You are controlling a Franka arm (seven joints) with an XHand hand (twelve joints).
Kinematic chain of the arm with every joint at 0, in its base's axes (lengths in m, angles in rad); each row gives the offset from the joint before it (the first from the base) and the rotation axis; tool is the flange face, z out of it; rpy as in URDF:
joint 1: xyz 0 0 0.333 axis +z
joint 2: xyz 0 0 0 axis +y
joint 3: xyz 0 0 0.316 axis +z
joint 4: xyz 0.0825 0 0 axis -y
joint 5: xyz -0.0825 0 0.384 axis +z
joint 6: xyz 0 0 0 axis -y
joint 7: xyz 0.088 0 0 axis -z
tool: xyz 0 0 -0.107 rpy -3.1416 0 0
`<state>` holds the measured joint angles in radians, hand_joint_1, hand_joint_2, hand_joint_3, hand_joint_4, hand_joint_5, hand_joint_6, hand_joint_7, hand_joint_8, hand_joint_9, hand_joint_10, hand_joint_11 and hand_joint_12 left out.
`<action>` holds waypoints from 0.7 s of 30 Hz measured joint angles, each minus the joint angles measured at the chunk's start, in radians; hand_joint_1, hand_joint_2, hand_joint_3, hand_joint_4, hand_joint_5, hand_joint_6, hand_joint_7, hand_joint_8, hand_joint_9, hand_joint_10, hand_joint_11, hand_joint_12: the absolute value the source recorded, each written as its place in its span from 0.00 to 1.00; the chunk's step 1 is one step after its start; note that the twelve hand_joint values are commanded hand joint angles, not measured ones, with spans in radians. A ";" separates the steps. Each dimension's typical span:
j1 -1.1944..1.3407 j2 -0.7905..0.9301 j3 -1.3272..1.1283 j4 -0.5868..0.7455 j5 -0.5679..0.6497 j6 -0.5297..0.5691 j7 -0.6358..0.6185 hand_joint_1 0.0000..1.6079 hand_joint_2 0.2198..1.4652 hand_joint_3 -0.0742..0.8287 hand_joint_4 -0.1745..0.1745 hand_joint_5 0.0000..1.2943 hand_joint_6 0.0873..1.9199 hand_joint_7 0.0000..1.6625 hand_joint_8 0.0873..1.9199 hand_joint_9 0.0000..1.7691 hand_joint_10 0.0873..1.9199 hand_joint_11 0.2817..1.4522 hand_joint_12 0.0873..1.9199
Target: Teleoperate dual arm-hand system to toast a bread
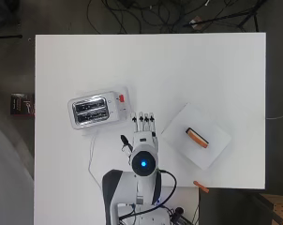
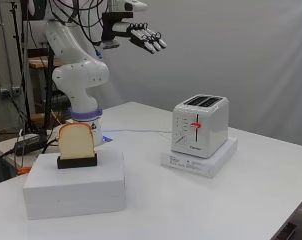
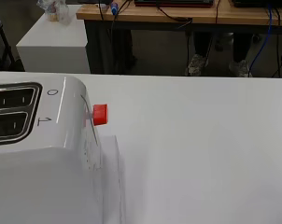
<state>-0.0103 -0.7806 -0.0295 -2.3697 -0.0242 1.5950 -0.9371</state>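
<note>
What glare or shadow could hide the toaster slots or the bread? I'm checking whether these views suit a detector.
Overhead view: the toaster top shines metallic, slots dark but readable; the bread shows only edge-on. Side view: even light, soft shadows, bread clear; the raised hand is sharp. Wrist view: a bright sheen streaks the toaster's curved side, and the slots are cut off.

hand: high above worktop, air below free | toaster on its white base: obstacle on one side | bread slice on white block: obstacle on the other | bare worktop between them
</note>
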 joint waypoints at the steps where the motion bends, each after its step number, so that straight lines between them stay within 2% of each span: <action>1: -0.004 -0.002 -0.028 -0.004 -0.011 0.008 -0.023 0.26 0.64 0.08 0.45 0.25 0.00 0.23 0.00 0.26 0.00 0.10 0.00; 6: -0.019 0.045 -0.202 0.016 -0.068 0.008 -0.104 0.27 0.64 0.08 0.47 0.25 0.00 0.23 0.00 0.25 0.00 0.09 0.00; 14: -0.036 0.333 -0.296 0.196 -0.146 -0.149 -0.040 0.20 0.61 0.07 0.43 0.20 0.00 0.22 0.00 0.26 0.00 0.12 0.00; 17: -0.046 0.421 -0.362 0.254 -0.182 -0.167 -0.039 0.19 0.59 0.07 0.43 0.19 0.00 0.21 0.00 0.27 0.00 0.12 0.00; 21: -0.052 0.497 -0.395 0.260 -0.239 -0.168 -0.036 0.20 0.56 0.07 0.46 0.22 0.00 0.24 0.00 0.30 0.00 0.16 0.00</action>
<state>-0.0628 -0.2839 -0.4244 -2.1096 -0.2633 1.4274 -0.9729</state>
